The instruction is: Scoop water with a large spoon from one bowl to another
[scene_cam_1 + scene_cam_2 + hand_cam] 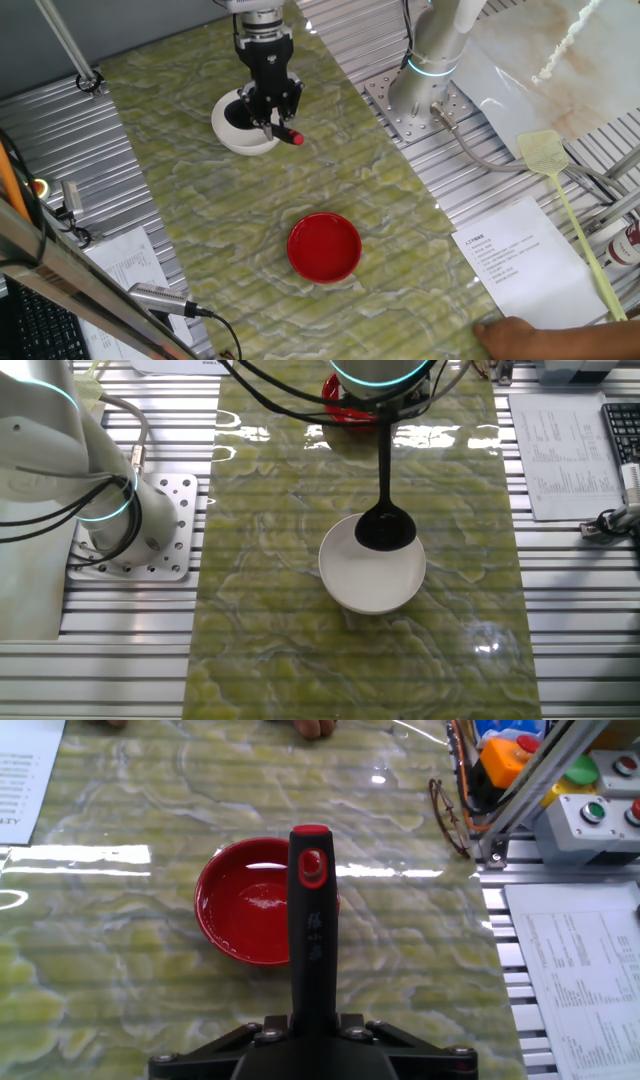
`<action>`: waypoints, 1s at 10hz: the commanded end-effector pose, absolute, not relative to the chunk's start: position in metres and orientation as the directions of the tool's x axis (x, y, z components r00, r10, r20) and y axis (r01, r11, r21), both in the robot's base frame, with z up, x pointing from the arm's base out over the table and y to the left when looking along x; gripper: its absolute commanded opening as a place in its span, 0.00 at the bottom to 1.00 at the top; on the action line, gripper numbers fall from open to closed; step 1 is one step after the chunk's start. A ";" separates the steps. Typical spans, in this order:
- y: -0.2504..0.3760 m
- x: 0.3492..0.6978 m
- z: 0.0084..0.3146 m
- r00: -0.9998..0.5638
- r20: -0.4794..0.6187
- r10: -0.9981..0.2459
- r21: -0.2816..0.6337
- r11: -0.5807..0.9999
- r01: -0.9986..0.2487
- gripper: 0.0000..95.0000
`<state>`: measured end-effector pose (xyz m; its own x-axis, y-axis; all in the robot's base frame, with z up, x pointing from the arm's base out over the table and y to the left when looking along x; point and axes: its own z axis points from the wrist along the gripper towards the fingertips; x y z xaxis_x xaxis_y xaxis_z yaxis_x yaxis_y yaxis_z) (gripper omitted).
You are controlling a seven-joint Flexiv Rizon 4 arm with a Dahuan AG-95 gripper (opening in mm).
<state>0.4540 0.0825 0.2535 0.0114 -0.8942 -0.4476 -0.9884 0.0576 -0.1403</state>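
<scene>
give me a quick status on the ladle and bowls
Gripper shut on ladle handle. Scoop is above the white bowl. Red bowl apart on the mat, path to it open.

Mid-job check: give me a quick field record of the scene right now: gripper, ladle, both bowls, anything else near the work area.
gripper: shut on the ladle handle, above the white bowl
ladle: scoop above the white bowl, handle rising to the gripper, red tip visible in the hand view
white bowl: upright on the green mat, water level not discernible
red bowl: upright on the mat, apart from the white bowl, wet glossy bottom
fly swatter: lying off the mat
paper sheet: beside the mat
</scene>
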 end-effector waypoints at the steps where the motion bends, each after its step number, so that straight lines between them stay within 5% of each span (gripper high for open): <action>1: 0.081 0.454 0.255 0.009 -0.467 -0.884 -0.135 0.061 -0.989 0.00; 10: 0.079 0.456 0.264 -0.004 -0.521 -0.853 -0.124 0.081 -0.989 0.00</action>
<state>0.4563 0.0786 0.2635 -0.0049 -0.8531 -0.5217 -0.9890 0.0813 -0.1237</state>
